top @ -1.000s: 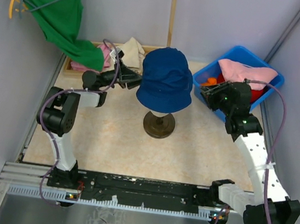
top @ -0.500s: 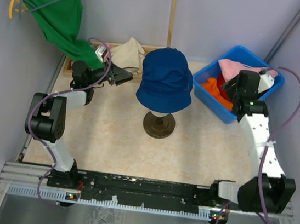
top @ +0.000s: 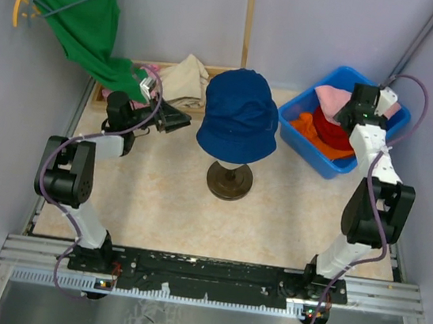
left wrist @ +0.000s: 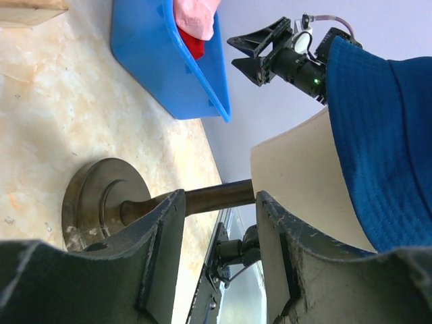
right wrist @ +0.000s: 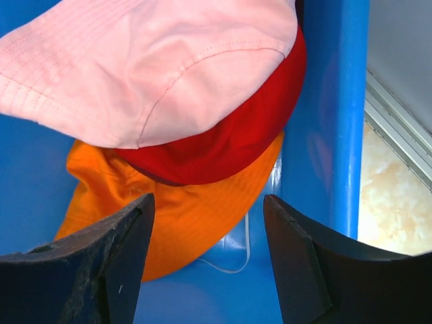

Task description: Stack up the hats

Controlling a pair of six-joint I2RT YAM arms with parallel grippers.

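A navy blue bucket hat (top: pixel 240 113) sits on a stand with a round metal base (top: pixel 228 180); it also shows in the left wrist view (left wrist: pixel 391 135). A pink hat (top: pixel 334 102), a red hat (top: pixel 334 130) and an orange hat (top: pixel 309 128) lie piled in a blue bin (top: pixel 324 162). My left gripper (top: pixel 176 118) is open and empty, just left of the navy hat, facing the stand's pole (left wrist: pixel 216 196). My right gripper (top: pixel 357 110) is open and empty above the bin, over the pink hat (right wrist: pixel 155 61), red hat (right wrist: pixel 229 135) and orange hat (right wrist: pixel 182 216). I cannot pick out a beanie.
A green garment on a hanger (top: pixel 91 26) hangs at the back left. A beige cloth (top: pixel 186 78) and a pink cloth (top: pixel 150 73) lie in a wooden box (top: pixel 102 93) behind the left gripper. Walls close in on both sides.
My right arm has swung from the bin's near left edge to its far right side, above the hats. My left gripper has drawn back a little from the navy hat's brim.
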